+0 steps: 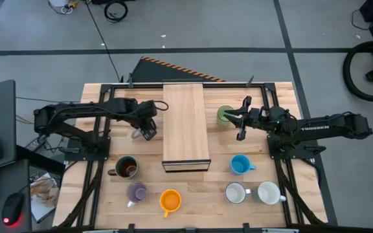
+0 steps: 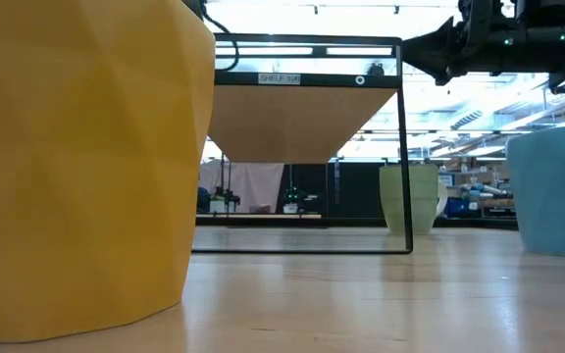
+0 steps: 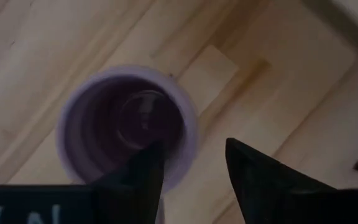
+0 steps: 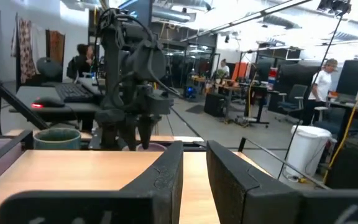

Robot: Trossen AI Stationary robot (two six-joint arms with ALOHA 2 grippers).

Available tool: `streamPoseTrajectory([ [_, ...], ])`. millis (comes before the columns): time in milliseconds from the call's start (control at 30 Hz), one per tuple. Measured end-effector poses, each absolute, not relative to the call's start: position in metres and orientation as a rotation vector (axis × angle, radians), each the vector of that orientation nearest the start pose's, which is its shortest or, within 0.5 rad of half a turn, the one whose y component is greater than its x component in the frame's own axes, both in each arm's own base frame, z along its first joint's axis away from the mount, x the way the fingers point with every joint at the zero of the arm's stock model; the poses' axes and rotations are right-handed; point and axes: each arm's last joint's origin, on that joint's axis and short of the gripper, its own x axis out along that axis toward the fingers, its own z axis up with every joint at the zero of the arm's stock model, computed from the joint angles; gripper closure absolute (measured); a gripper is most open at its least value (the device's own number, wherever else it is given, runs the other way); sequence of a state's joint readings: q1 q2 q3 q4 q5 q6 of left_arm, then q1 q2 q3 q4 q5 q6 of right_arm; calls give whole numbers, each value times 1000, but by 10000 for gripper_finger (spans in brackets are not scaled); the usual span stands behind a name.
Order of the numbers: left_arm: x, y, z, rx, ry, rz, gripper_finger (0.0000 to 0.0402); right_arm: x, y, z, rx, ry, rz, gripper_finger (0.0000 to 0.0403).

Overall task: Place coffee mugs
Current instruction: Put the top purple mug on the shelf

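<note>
While the left gripper (image 3: 191, 171) hangs with fingers wide astride the lilac mug (image 3: 129, 127) rim at the shelf's (image 1: 185, 123) nine o'clock, lifting crookedly could tip it; the right gripper's (image 4: 194, 168) fingers look narrow and empty.

A small white label (image 2: 279, 78) on the top bar of the shelf frame (image 2: 401, 147), seen in the low view, reads roughly "SHELF 1A", and pale lettering (image 1: 320, 127) that seems to spell "TROSSEN" runs along the right arm (image 1: 332, 125) in the high view
</note>
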State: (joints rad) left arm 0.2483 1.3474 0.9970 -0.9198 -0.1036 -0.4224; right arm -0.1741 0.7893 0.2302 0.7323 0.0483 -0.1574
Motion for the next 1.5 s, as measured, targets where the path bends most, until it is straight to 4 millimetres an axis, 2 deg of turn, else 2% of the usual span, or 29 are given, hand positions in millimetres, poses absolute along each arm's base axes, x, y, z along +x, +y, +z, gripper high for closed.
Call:
streamPoseTrajectory([
  [167,239,68,229,-416,1244,555,218,168,-31,226,-164,-142,-234,325],
  [500,249,75,210,-357,1320,553,245,171,-31,224,-158,-132,-232,325],
  [633,249,76,209,-316,1337,530,276,172,-32,223,-157,-129,-232,325],
  [867,248,76,208,-242,1367,461,362,172,-32,224,-158,-136,-233,325],
  [967,247,76,209,-202,1383,425,363,172,-32,224,-158,-136,-233,325],
  [1100,247,80,224,-176,1423,381,363,171,-32,224,-158,-144,-236,325],
  [1267,249,86,257,-124,1440,308,363,171,-32,224,-158,-145,-236,325],
  [1500,251,93,305,201,1431,187,363,171,-32,224,-158,-144,-236,325],
])
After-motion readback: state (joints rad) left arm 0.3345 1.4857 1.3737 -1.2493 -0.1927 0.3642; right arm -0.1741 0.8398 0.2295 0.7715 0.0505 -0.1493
